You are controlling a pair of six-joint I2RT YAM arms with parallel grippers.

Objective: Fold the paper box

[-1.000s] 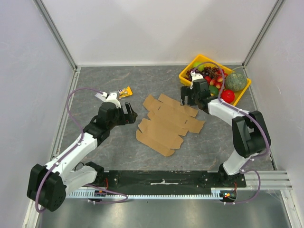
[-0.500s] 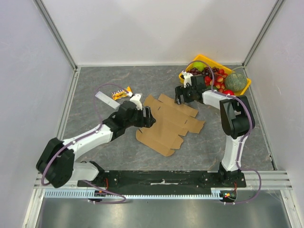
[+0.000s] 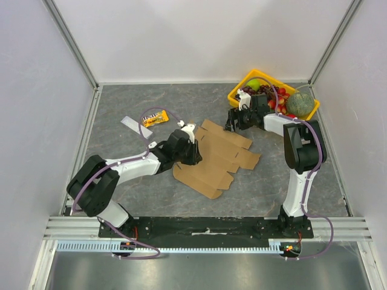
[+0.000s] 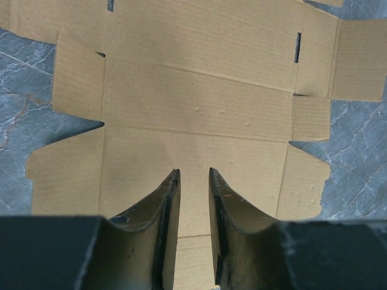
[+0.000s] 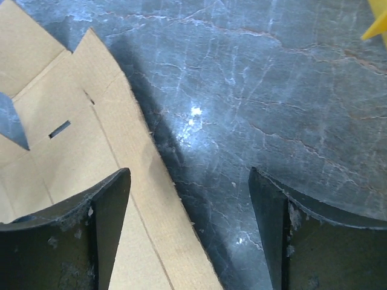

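Gray table [image 3: 109,103] showed the left gripper [image 4: 193,174] newly moved over the flat paper box [image 3: 221,158] in the middle, pinched nearly shut on nothing, and the right gripper [image 5: 188,175] wide open at its far edge, ready for folding.

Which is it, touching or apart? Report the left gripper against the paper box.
Apart. In the left wrist view the left gripper hangs over the paper box, with a gap beneath it.
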